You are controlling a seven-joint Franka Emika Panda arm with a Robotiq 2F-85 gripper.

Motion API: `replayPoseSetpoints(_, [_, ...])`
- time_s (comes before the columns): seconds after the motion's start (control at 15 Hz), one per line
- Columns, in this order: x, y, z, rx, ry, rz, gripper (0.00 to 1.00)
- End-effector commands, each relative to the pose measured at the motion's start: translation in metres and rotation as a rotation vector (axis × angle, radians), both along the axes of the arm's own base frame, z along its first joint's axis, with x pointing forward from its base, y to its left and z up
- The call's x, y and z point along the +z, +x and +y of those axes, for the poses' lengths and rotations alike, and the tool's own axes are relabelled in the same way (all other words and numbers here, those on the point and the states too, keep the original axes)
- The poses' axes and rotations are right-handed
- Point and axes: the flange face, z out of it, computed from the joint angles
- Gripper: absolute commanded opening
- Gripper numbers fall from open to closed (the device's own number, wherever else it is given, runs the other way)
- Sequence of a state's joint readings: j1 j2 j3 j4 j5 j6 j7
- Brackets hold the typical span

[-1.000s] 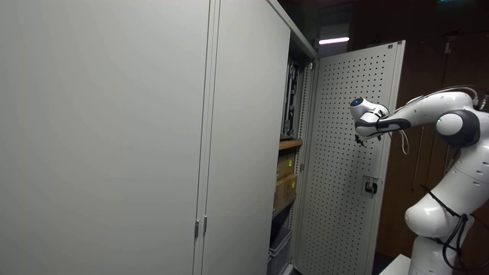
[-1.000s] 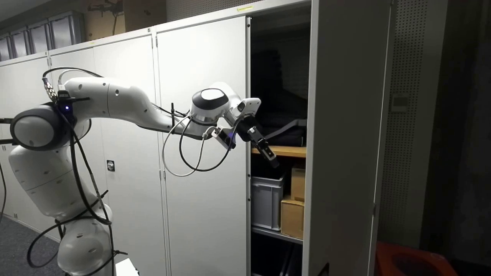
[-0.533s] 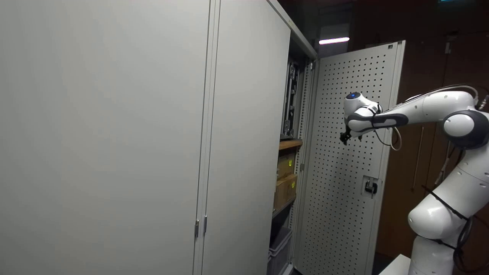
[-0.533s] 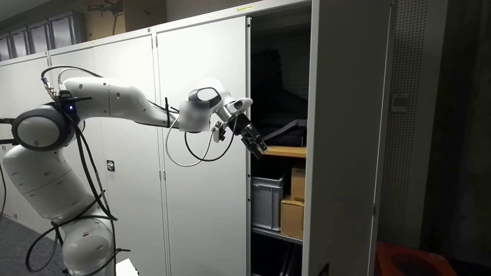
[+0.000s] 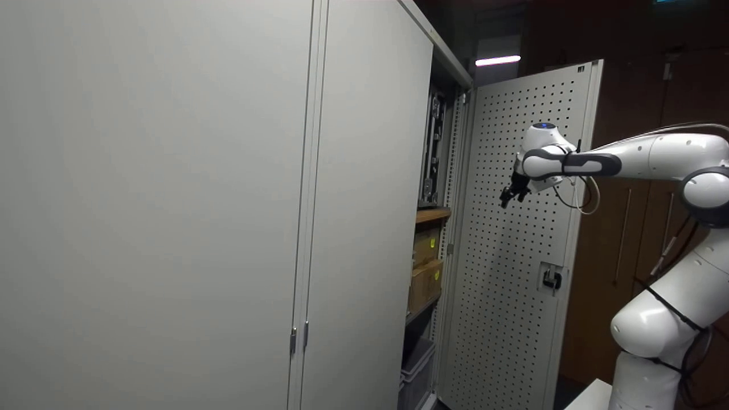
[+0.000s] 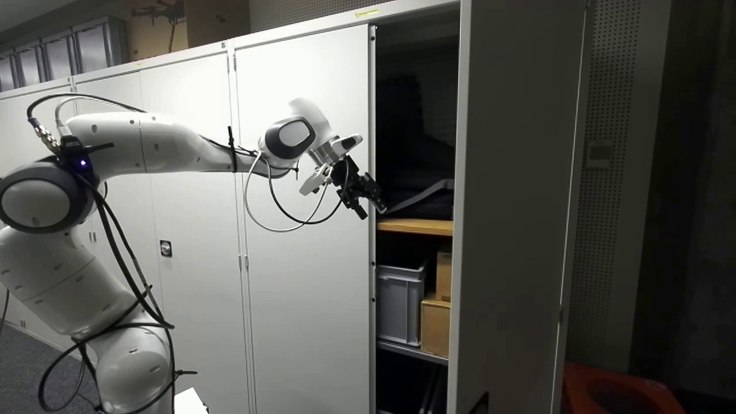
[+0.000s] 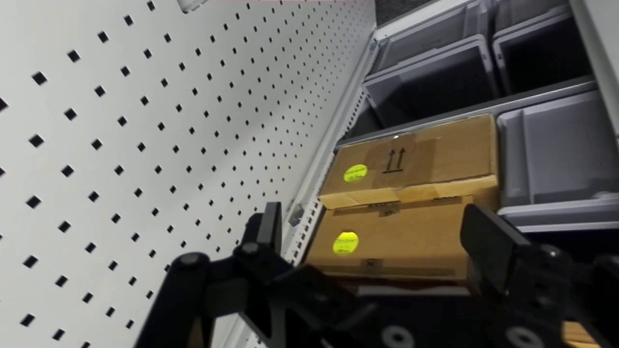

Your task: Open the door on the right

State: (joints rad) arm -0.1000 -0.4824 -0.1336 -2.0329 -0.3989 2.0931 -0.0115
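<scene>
The door is tall, light grey and perforated on its inner face. It stands ajar, swung out from the cabinet. Its small dark latch sits near the free edge. Its dark outer face shows in an exterior view. In the wrist view the perforated face fills the left side. My gripper is open and empty, pointing down at the shelves. It hangs in front of the opening on the inner side of the door, in both exterior views. Whether the arm touches the door I cannot tell.
A wide plain cabinet door stands shut beside the opening. Inside are cardboard boxes, grey bins and a wooden shelf. A red object lies on the floor beyond the door.
The hand has risen, shifting left and up in an exterior view, and the arm has drawn back. The door's free edge has shifted slightly left in both exterior views.
</scene>
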Motion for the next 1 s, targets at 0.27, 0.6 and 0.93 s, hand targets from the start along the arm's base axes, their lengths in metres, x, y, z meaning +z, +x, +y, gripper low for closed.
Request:
replayPoseSetpoints(0.27, [0.028, -0.016, 0.029, 0.299, 0.077, -0.017, 1.0])
replayPoseSetpoints(0.6, [0.029, -0.012, 0.052, 0.444, 0.119, -0.01, 1.0])
replayPoseSetpoints(0.93, [0.025, -0.009, 0.071, 0.51, 0.154, -0.017, 1.0])
